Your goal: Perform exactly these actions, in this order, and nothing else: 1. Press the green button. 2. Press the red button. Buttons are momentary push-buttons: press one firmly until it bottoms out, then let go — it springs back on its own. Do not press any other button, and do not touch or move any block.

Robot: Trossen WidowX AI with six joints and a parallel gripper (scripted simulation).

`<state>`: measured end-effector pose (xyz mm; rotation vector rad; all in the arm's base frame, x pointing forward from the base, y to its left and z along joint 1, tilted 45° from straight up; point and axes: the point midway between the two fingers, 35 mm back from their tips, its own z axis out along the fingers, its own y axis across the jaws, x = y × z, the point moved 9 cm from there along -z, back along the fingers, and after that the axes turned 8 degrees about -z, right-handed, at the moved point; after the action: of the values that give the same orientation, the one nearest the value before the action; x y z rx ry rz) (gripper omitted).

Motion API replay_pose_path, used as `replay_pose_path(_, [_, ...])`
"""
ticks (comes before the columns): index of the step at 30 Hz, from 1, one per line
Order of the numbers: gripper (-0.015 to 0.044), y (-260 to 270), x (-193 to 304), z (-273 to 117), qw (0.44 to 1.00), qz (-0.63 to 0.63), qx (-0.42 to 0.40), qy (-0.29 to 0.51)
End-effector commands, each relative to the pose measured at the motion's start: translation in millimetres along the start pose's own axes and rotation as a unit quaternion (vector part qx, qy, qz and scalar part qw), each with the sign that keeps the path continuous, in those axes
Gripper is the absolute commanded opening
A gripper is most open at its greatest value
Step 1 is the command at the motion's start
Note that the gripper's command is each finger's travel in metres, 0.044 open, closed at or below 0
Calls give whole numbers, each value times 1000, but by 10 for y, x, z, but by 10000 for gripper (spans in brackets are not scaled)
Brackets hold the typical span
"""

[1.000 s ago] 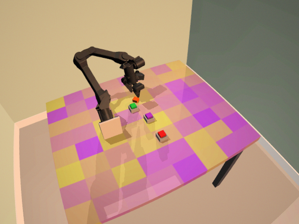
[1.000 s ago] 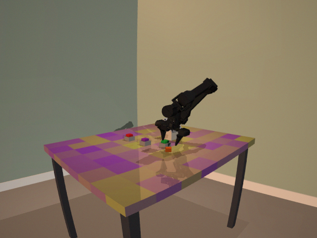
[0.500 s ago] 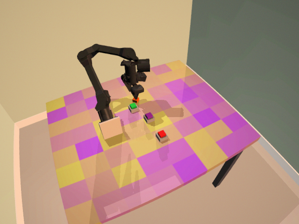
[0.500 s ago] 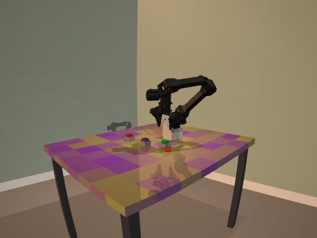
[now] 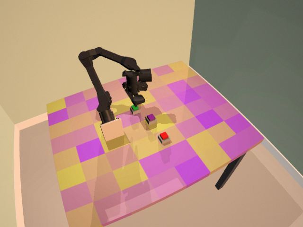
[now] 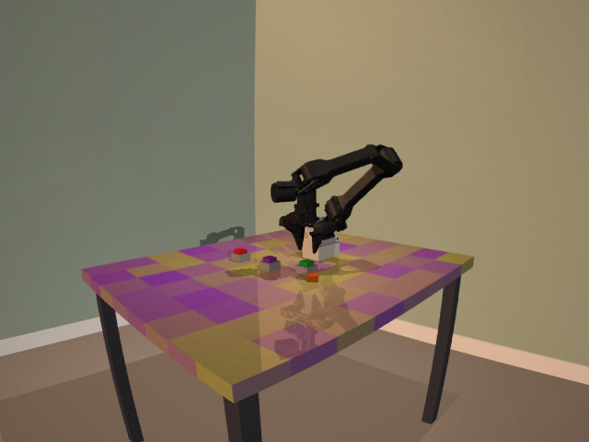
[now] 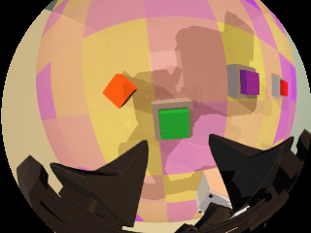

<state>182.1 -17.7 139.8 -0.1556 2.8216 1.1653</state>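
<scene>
Buttons are seen in a row on the shiny checked pink, purple and yellow table (image 5: 195, 168). The black two-fingered gripper (image 7: 178, 165) is held pointing down over the square green button on its small grey base (image 7: 174, 123). In the wrist view the green button is seen just ahead of the gap between the dark pointed fingers, and no touch is seen. The fingers are partly spread, and nothing is held between them.

A small orange block (image 7: 120, 89) is seen just beside the green button, to its left in the wrist view, a bit apart from it. The square purple button on a grey base (image 7: 248, 82) is seen to the right of the gripper, and the square red button on a grey base (image 7: 283, 87) is seen farther out on that same side.

The tan box-shaped arm base (image 5: 111, 133) is seen behind the gripper.
</scene>
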Motion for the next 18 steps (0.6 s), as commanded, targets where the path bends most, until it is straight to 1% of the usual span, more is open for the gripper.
replay_pose_path(1, [85, 6, -8, 25, 1000, 0, -1, -8])
replay_pose_path(3, [32, 6, -8, 25, 1000, 0, -1, -8])
replay_pose_path(4, [20, 6, -8, 25, 1000, 0, -1, -8])
replay_pose_path(12, [20, 6, -8, 28, 1000, 0, -1, -8])
replay_pose_path(18, [20, 4, -14, 113, 1000, 0, 0, -8])
